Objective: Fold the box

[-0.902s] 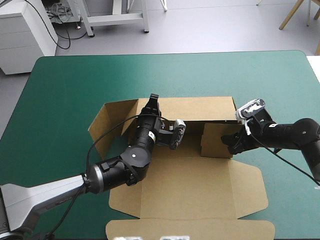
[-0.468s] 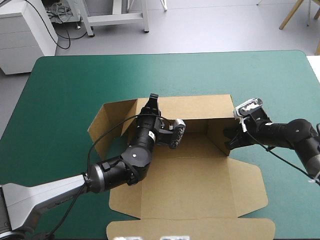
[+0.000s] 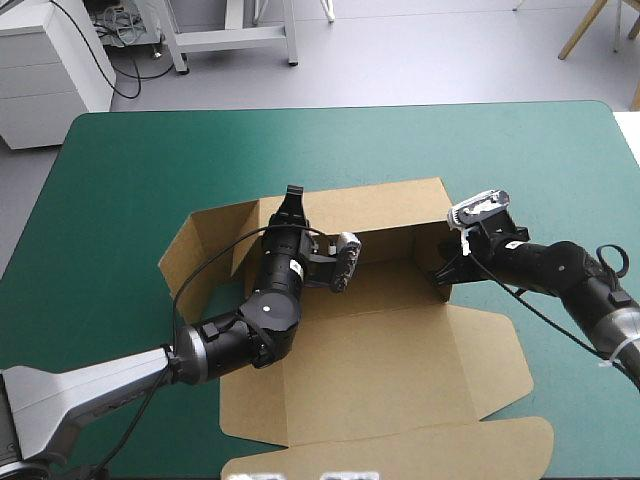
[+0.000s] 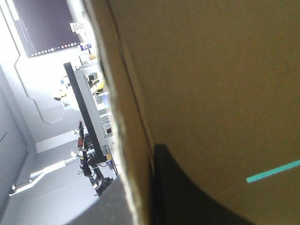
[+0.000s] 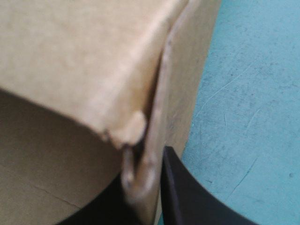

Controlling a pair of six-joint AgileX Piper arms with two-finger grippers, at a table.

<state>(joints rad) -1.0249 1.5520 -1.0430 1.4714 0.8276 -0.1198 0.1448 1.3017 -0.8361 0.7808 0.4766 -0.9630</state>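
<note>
Centre of the high view: the brown box (image 3: 400,350) lies on the teal-green table (image 3: 120,180). Its far wall is raised, a side flap angles up at centre left, and its lid lies flat toward the lower edge, where the frame cuts off the last flap. At upper centre the left gripper (image 3: 293,200) straddles the far wall's rim. From above its fingers merge into one dark wedge, and their grip is hard to read. The left wrist view settles it: black fingers (image 4: 187,197) stand on either side of the board's edge, pinching the wall, which fills most of that picture. At centre right the right gripper (image 3: 443,272) is tucked against the box's right-hand corner, a fingertip showing inside the wall. Its wrist view shows fingers (image 5: 187,201) clamped on the side wall's edge, with a dented corner of board just ahead and bare table beside.
</note>
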